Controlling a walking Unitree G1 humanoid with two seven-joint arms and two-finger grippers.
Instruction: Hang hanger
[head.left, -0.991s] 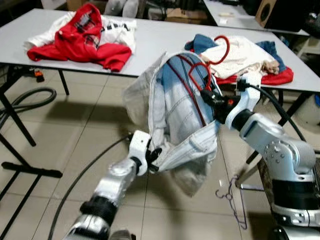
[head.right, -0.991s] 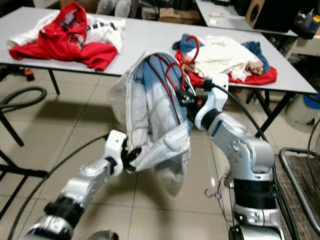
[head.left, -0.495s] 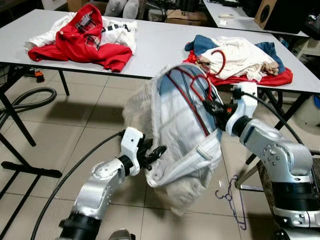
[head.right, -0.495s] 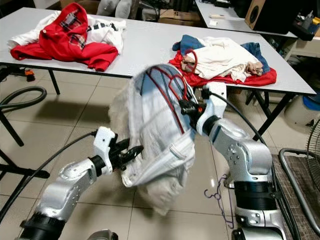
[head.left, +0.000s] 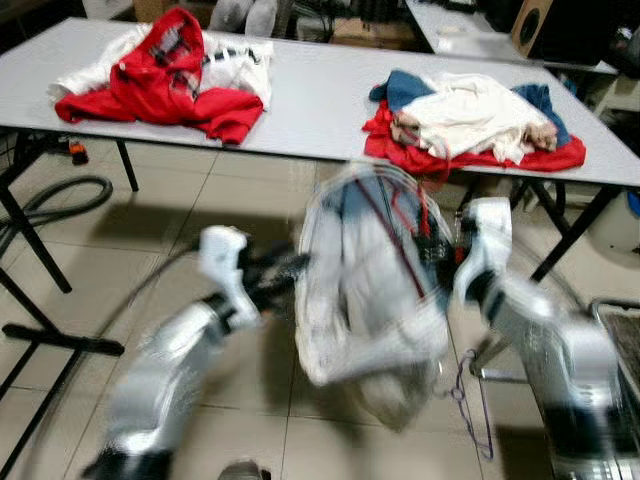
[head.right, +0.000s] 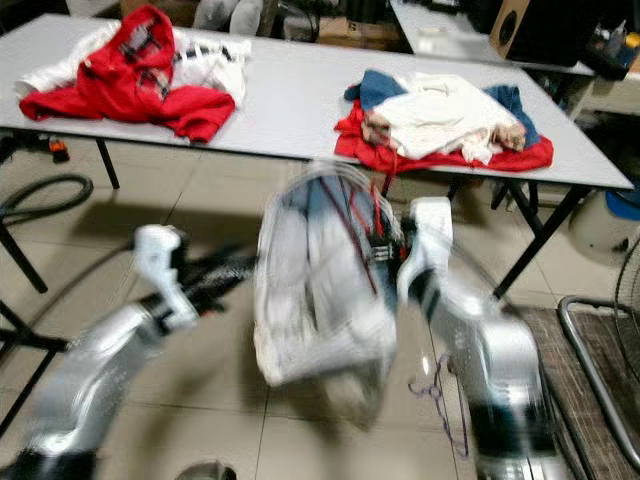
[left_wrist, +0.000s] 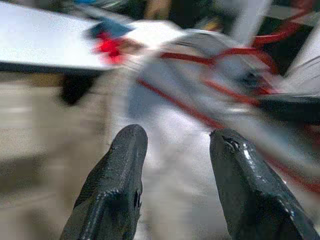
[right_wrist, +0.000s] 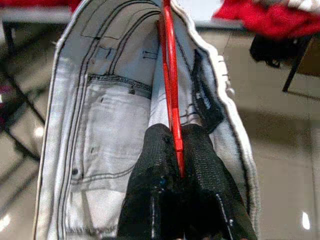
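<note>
Your right gripper (right_wrist: 175, 150) has its two black fingers pinched tight on the red hanger (right_wrist: 169, 75), arm bent and raised to the right of it. Your left gripper (left_wrist: 172, 145), fingers spread and empty, sits left of the hanger on an outstretched, motion-blurred arm.

Lighting: even, bright indoor light from overhead; soft shadows lie under the table (head.left: 320, 110) on the tiled floor (head.left: 180, 220), with small glints on the tiles. Head views: heavy motion blur across both arms and the pale jeans (head.left: 375, 290); far table sharper. Left wrist view smeared; right wrist view crisp.
</note>
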